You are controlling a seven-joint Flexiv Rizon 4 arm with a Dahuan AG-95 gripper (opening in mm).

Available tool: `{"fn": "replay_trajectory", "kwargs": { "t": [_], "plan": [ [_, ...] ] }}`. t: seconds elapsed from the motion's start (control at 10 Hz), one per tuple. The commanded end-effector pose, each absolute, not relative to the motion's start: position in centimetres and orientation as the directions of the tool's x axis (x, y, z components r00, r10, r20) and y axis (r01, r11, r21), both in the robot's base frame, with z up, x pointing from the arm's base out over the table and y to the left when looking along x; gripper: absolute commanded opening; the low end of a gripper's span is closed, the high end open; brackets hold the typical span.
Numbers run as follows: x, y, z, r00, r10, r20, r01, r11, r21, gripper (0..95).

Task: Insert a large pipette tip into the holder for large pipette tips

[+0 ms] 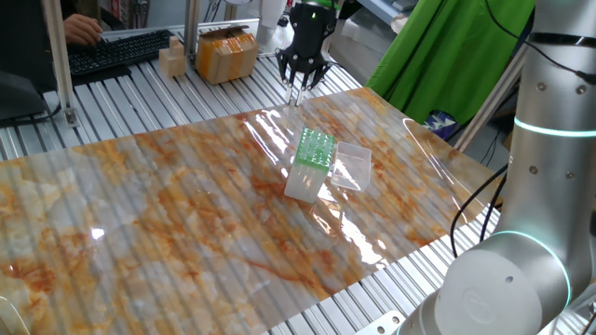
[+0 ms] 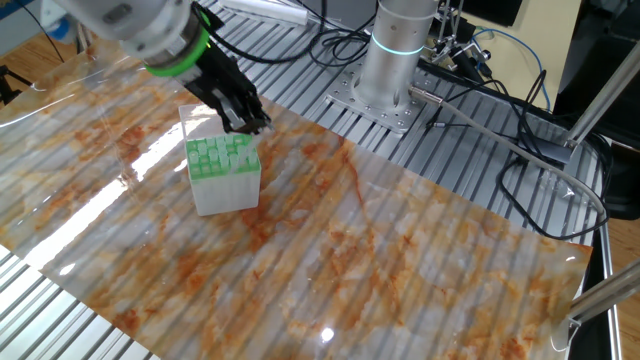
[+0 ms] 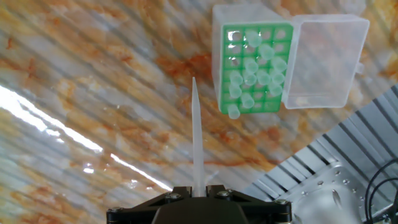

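My gripper [image 3: 199, 188] is shut on the large pipette tip [image 3: 197, 134], a thin translucent cone pointing away from the hand. The holder [image 3: 252, 65] is a white box with a green grid top that holds several tips; its clear lid [image 3: 323, 59] lies open beside it. In the hand view the tip's point is left of the holder, over the marbled sheet. In one fixed view the gripper [image 1: 300, 82] hangs above and behind the holder [image 1: 312, 166], the tip [image 1: 298, 93] pointing down. In the other fixed view the gripper [image 2: 245, 122] is just above the holder's [image 2: 222, 175] far edge.
A glossy marbled sheet [image 1: 186, 214] covers the slatted table. A cardboard box [image 1: 226, 54] and a keyboard [image 1: 116, 51] stand at the far edge, with a green cloth [image 1: 447, 56] to the right. The arm's base [image 2: 395, 50] and cables [image 2: 520, 150] are behind the sheet.
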State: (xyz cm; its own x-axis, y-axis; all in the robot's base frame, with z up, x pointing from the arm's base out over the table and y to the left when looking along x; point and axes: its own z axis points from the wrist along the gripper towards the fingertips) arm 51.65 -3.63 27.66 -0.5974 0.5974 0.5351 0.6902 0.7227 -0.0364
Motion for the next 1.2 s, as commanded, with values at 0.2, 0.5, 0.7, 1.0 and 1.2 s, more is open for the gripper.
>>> {"fn": "replay_trajectory", "kwargs": {
  "t": [0.2, 0.5, 0.7, 1.0, 1.2],
  "plan": [
    [51.2, -3.8, 27.8, -0.592, 0.609, 0.528, 0.700, 0.713, -0.037, 0.0],
    [51.5, -4.3, 28.2, -0.574, 0.622, 0.533, 0.715, 0.698, -0.045, 0.0],
    [51.8, -4.8, 28.3, -0.569, 0.621, 0.539, 0.718, 0.695, -0.042, 0.0],
    [52.3, -5.7, 28.6, -0.559, 0.618, 0.552, 0.724, 0.688, -0.038, 0.0],
    [52.5, -6.1, 28.8, -0.553, 0.620, 0.556, 0.727, 0.685, -0.041, 0.0]
  ]
}}
